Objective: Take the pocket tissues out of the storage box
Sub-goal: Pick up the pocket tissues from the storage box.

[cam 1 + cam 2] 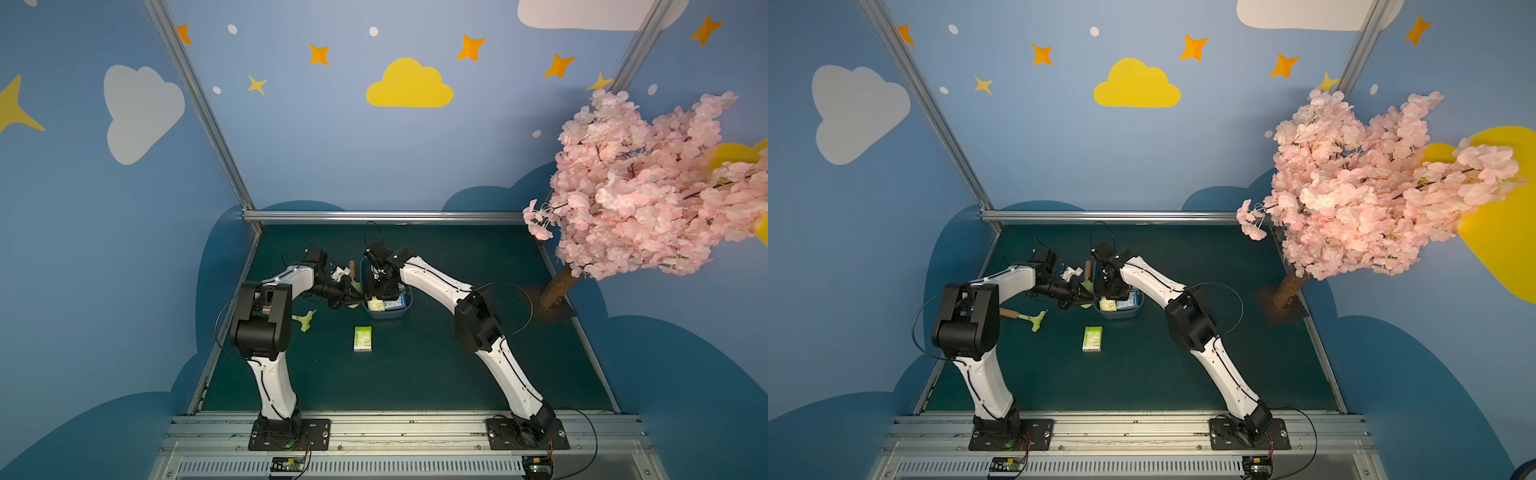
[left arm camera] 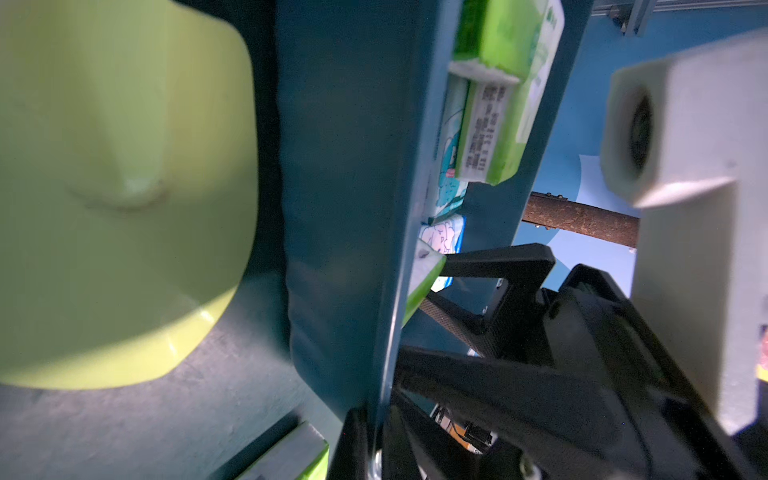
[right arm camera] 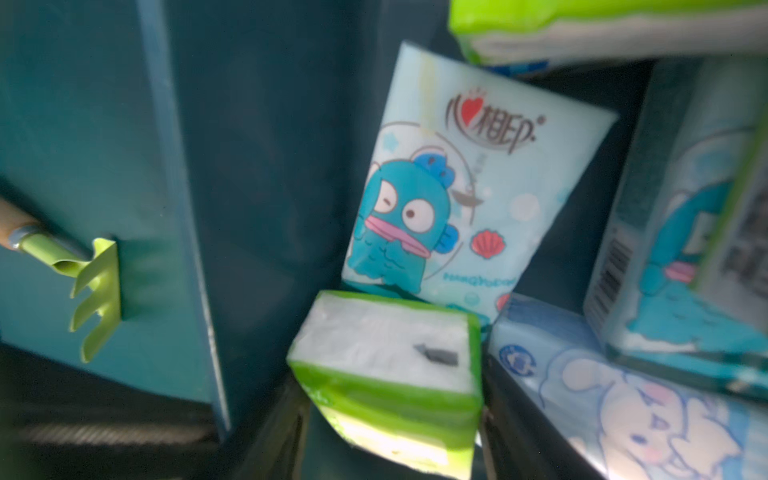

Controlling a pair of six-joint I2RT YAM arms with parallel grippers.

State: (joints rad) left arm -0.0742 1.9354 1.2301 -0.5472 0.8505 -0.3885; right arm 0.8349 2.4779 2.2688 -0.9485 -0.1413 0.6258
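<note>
The blue-grey storage box (image 1: 386, 314) (image 1: 1119, 316) stands mid-table with several pocket tissues inside, lime-green (image 2: 498, 104) and light-blue cartoon packs (image 3: 457, 187). My left gripper (image 2: 376, 449) (image 1: 359, 300) is shut on the box's left wall (image 2: 353, 166), one finger outside and one inside. My right gripper (image 3: 390, 436) (image 1: 380, 296) reaches down into the box. It is open, with a tilted lime-green pack (image 3: 386, 374) between its fingers, close on both sides. One more lime-green pack (image 1: 363, 338) (image 1: 1092, 338) lies flat on the mat in front of the box.
A yellow-green trowel (image 2: 124, 187) with a wooden handle (image 1: 352, 268) lies against the box's left side. A small green rake (image 1: 1034, 318) (image 3: 95, 291) lies on the mat beside the left arm. A pink blossom tree's trunk (image 1: 557, 291) stands at the right edge.
</note>
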